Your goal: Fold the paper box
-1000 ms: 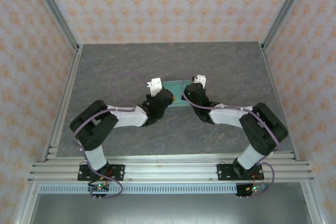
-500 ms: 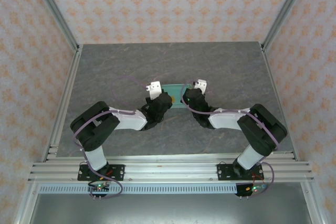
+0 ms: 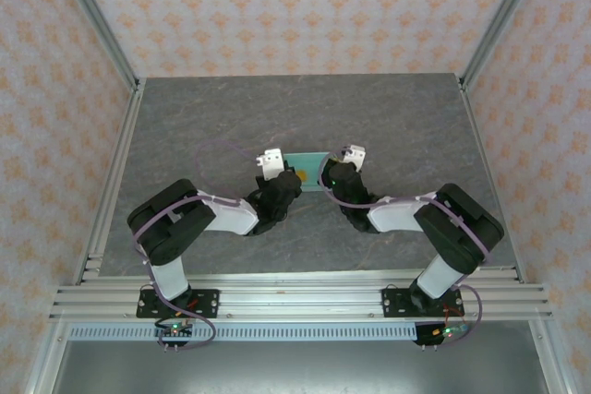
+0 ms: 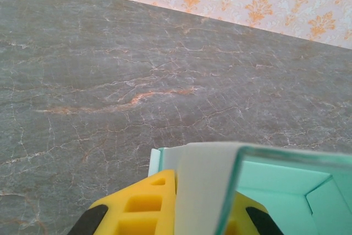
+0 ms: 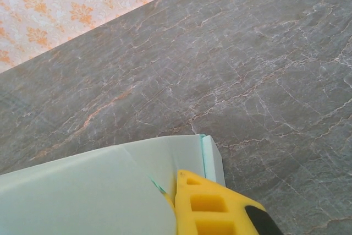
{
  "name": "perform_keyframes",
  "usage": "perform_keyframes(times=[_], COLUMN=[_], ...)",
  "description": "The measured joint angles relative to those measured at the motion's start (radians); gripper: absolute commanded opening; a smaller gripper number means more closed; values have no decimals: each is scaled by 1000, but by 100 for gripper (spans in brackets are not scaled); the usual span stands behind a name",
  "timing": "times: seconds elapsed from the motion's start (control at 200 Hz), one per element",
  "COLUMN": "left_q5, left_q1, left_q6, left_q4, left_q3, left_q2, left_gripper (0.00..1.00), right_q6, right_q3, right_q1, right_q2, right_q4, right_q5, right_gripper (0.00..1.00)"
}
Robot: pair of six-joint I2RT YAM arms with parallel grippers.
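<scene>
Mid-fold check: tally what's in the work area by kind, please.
paper box: 1
end effectors: 2, the left end effector and the right end effector, both shut on the paper box
Total: 3

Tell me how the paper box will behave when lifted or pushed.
Probably floppy: the paper box is thin card, curving where pinched. Likely very light; a push should slide it across the smooth table, not tip it.

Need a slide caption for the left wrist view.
Left gripper shut on an upright wall of the mint paper box, grey marble table behind.
</scene>
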Motion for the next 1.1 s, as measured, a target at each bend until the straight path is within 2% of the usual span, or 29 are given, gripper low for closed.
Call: perform_keyframes(times=[0.42,1.101], left_q5=[-34,-51], left_q1=[-17,-19], left_q6=[7,34], left_q4=[36,24], left_q3=[-19,-19], left_q2=[11,11], left_gripper=[1,2], right_q6=[25,48], right_q3=[-31,-30], right_q1=[13,13], right_q2=[4,-26], right_q4=[42,-33], right_q5=[16,15], right_gripper=[8,25])
